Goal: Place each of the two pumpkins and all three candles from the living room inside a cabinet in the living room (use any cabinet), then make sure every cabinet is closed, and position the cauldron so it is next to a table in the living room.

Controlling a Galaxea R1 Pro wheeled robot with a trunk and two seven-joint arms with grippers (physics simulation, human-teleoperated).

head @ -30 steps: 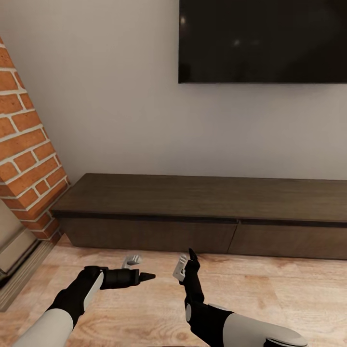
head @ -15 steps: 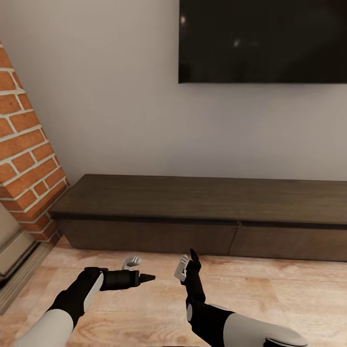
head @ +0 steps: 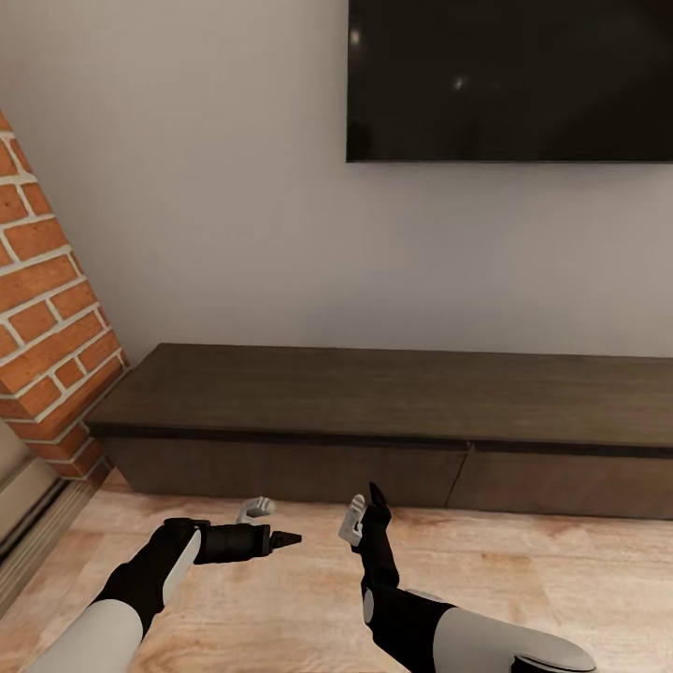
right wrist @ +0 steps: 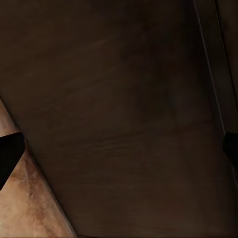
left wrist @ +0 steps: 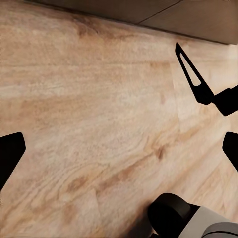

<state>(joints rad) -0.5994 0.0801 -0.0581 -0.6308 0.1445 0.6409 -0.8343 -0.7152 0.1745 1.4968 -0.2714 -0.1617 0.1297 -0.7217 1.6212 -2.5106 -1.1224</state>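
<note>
The long low dark-brown cabinet [head: 374,393] stands against the grey wall, and both of its drawer fronts [head: 280,472] are shut. My left gripper [head: 271,523] hovers low over the plank floor in front of it, open and empty. Close beside it my right gripper [head: 365,508] points toward the cabinet, also open and empty. The right wrist view looks onto the dark cabinet front [right wrist: 124,124]. In the left wrist view the floor [left wrist: 89,124] shows, with the right gripper's black finger [left wrist: 193,74]. The pumpkins, candles, cauldron and table are out of view.
A black TV [head: 509,79] hangs on the wall above the cabinet. The red brick chimney [head: 47,318] juts out at the left, with a pale stone base [head: 23,486] below it. Light wood floor [head: 561,570] spreads in front of the cabinet.
The whole picture has shifted: the chimney has slid to the left and the cabinet sits slightly lower, so the camera has moved. Both arms hold the same pose.
</note>
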